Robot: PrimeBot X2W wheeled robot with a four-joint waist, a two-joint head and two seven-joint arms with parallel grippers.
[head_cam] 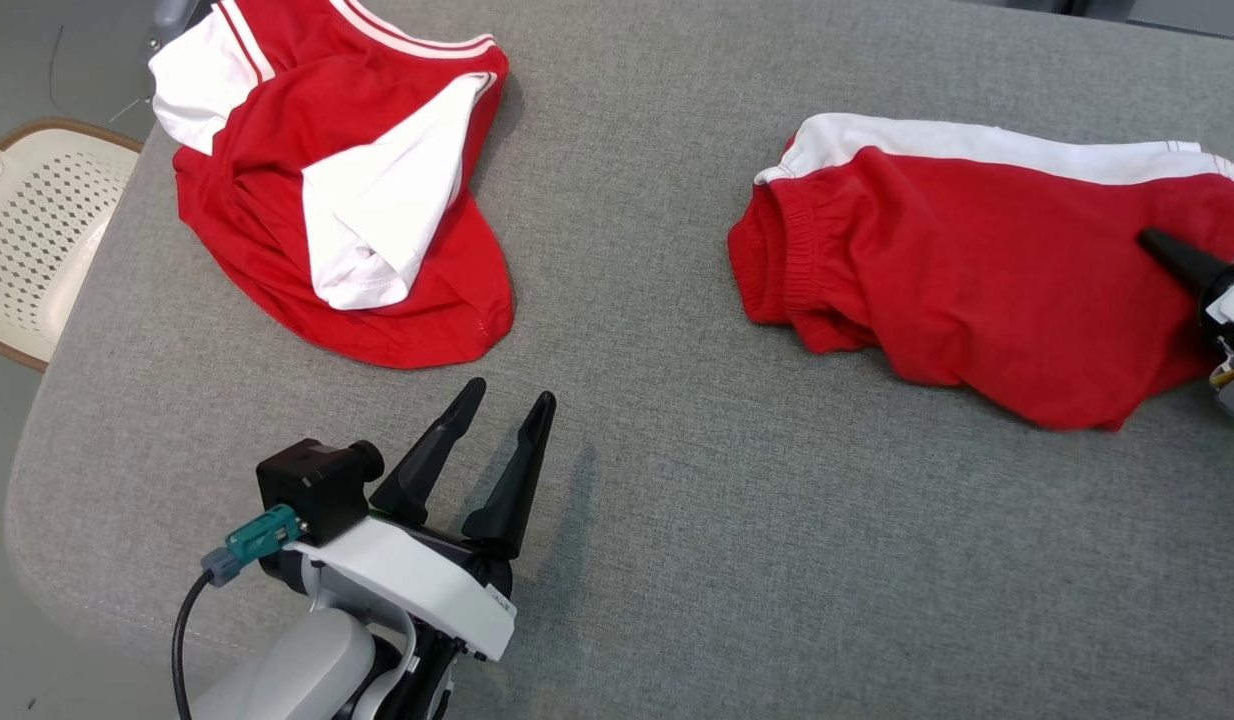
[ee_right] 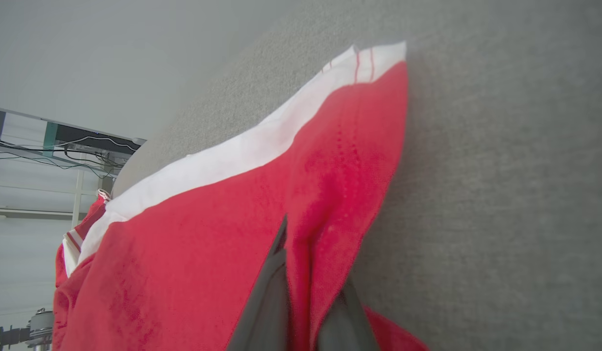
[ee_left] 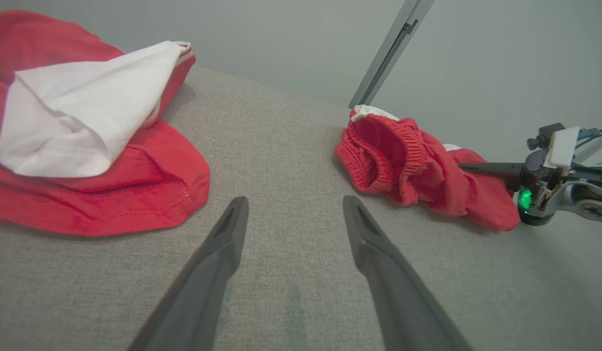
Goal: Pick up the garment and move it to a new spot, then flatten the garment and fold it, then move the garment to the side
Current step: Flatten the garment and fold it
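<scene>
Right jaws clamped on a fold of the red shorts [head_cam: 977, 270] near the worktop [head_cam: 627, 500] right edge for pickup; left jaws apart, idle.

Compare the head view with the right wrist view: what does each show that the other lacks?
Head view adds: the left end effector, open over the grey table, and a white perforated chair beside it. Right wrist view adds: a fold of red cloth pinched between the dark fingers, plus a shelf with cables behind. Both: the red shorts with their white stripe, and the right end effector shut on them.
</scene>
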